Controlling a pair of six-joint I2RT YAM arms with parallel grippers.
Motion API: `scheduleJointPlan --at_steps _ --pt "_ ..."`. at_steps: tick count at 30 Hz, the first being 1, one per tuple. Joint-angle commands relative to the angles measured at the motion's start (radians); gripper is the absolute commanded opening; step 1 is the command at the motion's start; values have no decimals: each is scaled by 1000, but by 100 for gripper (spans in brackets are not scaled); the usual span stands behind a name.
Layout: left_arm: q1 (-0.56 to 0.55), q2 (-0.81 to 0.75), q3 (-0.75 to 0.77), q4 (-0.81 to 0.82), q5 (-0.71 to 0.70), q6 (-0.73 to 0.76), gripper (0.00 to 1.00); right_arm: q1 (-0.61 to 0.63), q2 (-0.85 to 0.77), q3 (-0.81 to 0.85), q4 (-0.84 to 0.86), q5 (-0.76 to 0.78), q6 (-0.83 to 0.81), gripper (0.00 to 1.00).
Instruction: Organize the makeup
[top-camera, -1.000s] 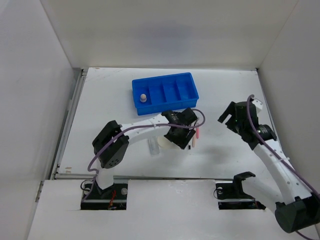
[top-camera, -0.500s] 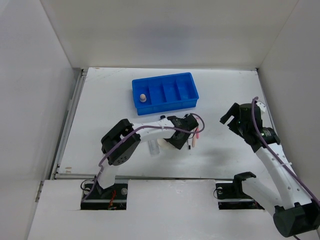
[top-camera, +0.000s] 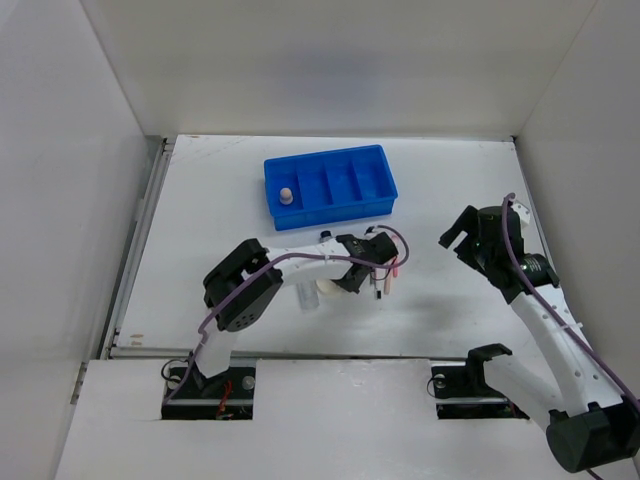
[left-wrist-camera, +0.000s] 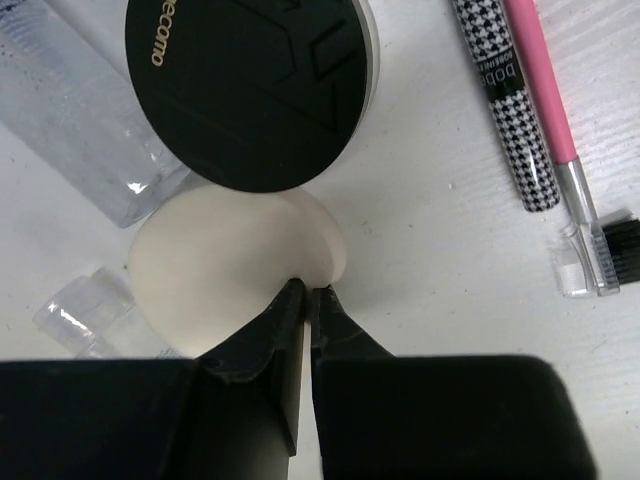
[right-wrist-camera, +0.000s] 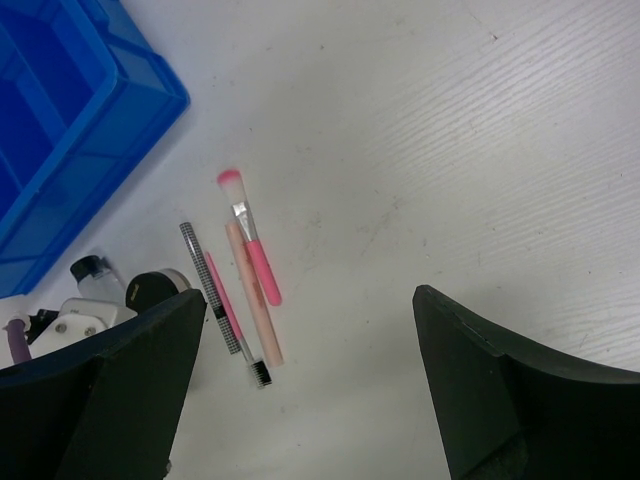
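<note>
Our left gripper (left-wrist-camera: 308, 292) is pinching the near edge of the cream round puff (left-wrist-camera: 230, 260), which lies just ahead of it against the round black jar (left-wrist-camera: 250, 85). We judge the puff light, soft and floppy, so the rim suits a grip. The white table (left-wrist-camera: 430, 250) looks smooth, and the houndstooth pencil (left-wrist-camera: 505, 100) crowds in on the right. Our right gripper (right-wrist-camera: 310, 380) hangs spread and empty.

The puff (left-wrist-camera: 225, 270) lies beside the jar (left-wrist-camera: 250, 85), pencils (left-wrist-camera: 507, 105) rightward.

Blue divided tray (top-camera: 340, 210) (right-wrist-camera: 90, 190), four compartments in a row, slightly skewed, at far middle of white tabletop (top-camera: 220, 200) (right-wrist-camera: 450, 150) (left-wrist-camera: 430, 200). White walls: back (top-camera: 340, 60), left (top-camera: 60, 200), right (top-camera: 590, 100). Grey rail (top-camera: 140, 240) along the tabletop's left edge.
</note>
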Motion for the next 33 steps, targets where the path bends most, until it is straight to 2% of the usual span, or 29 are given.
scheduleJointPlan --at_steps 1,7,10,13,17,21,26,28,33 --pt "-5 -99 -3 -86 17 -13 0 -6 -23 9 13 5 -10 91" --pt "-14 -252 62 -216 19 -3 0 -6 -13 19 22 5 -19 91" --pt "-2 -262 138 -265 -20 -3 0 -6 -3 28 22 5 -19 91" --pt "56 -271 238 -292 -32 21 0 -6 -3 37 33 5 -29 91" --pt "133 -221 376 -292 -101 47 0 -6 -3 37 33 5 -29 91" --pt "292 -117 535 -283 -65 59 0 -6 -3 46 33 -4 -29 91" --pt "415 14 724 -292 -41 69 0 -6 -3 46 33 -4 -29 91" --pt "458 69 758 -292 -41 69 0 -6 -3 46 33 -4 -29 91" --pt "539 102 758 -197 107 58 0 -6 17 46 33 -13 -29 91"
